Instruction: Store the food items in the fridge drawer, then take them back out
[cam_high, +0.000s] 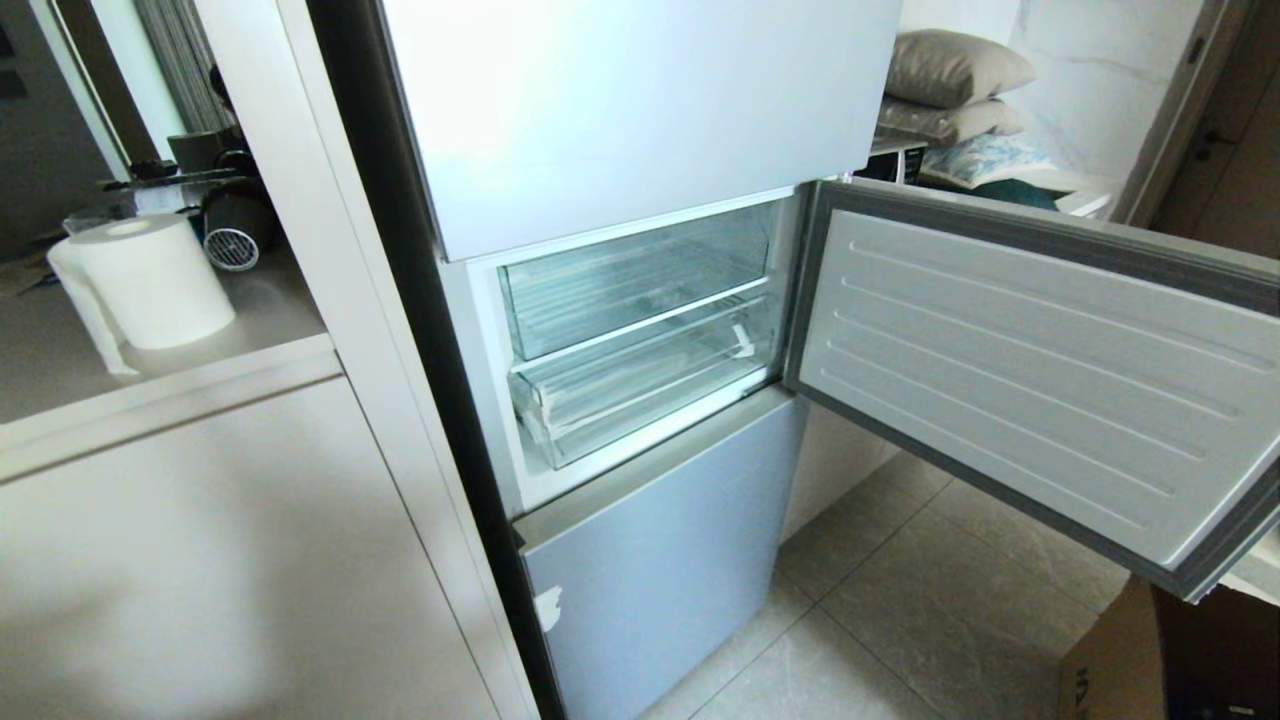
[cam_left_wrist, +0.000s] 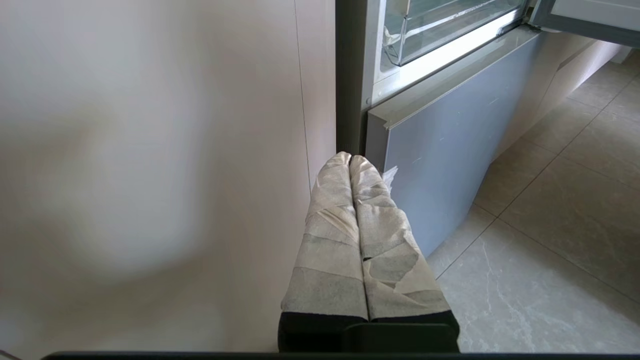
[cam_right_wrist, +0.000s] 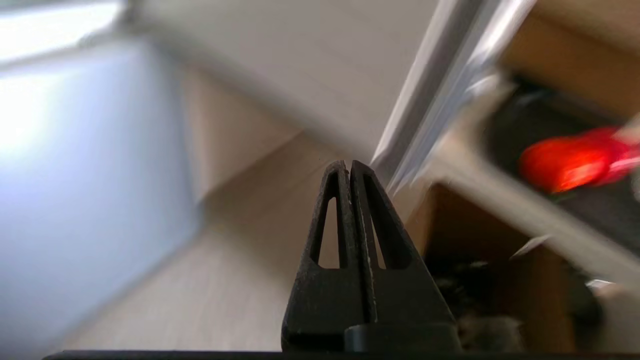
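A: Head view, item one?

B: Fridge, middle door (cam_high: 1040, 380) swung wide. Inside, two clear drawers stacked: an upper bin (cam_high: 640, 280), and below it the fridge drawer (cam_high: 640, 385) with a white tape scrap at one front corner. Both look bare, and the lower one sits pushed in. No arm in this view. Paper towel roll (cam_high: 150, 280) on the counter to the left.

A: Left wrist view?

B: Left gripper (cam_left_wrist: 350, 159), tape-wrapped fingers pressed flat together, holding nothing. It hangs low beside the cabinet panel, pointing at the edge of the fridge's lower door (cam_left_wrist: 440, 165); a corner of the clear drawer shows above it. Parked, by the look of it.

A: Right wrist view?

B: Right gripper (cam_right_wrist: 346, 165), black fingers closed tip to tip, nothing between them. Picture streaked. A red fruit (cam_right_wrist: 575, 157) lies off to one side of the fingers, well apart, in a dark hollow past a pale bar. Cardboard box (cam_right_wrist: 480, 240) close by.

A: The relation that matters?

B: The fruit sits aside of the right gripper's line, not ahead of it. The right arm is the nearer, I judge. The fruit looks elongated, with a long axis to square to, so the claw must swing toward it and open first.
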